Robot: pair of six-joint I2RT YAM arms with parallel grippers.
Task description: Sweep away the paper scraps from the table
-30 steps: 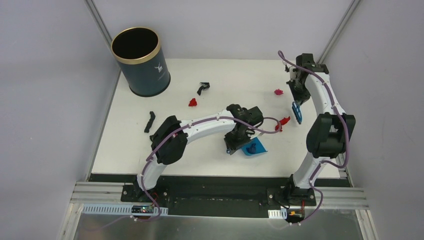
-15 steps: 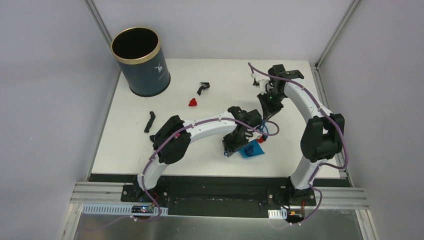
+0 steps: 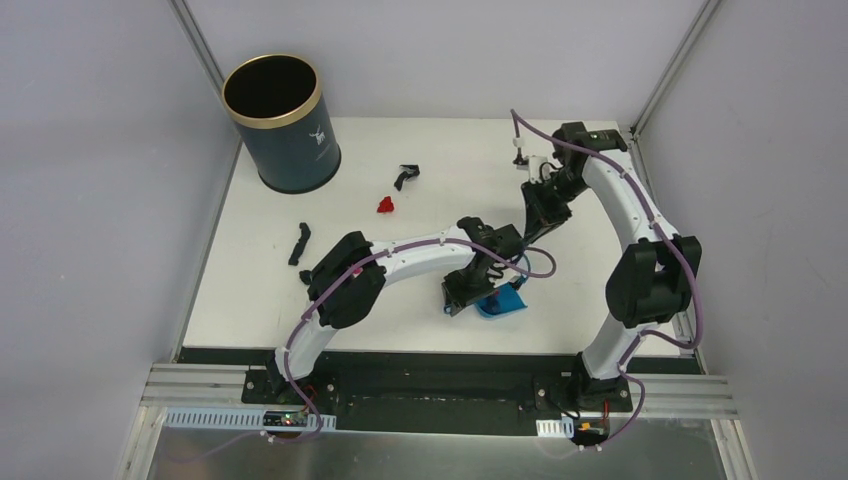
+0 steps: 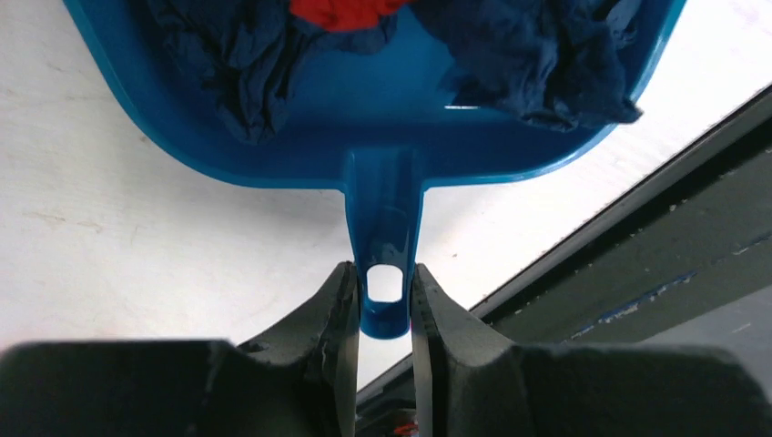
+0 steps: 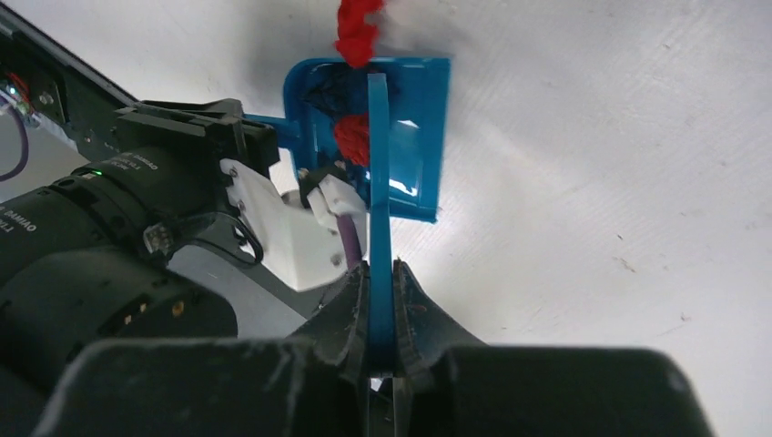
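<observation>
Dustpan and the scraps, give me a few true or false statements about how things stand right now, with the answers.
1. The left gripper is shut on the dustpan by its handle. True.
2. The dustpan is empty. False: dark blue scraps lie in it, along with some red paper.
3. The right gripper holds nothing. False: it is shut on the brush.
4. A red scrap lies on the table, apart from the dustpan. True.
5. The bin lies on its side. False: it stands upright at the table's far left corner.
</observation>
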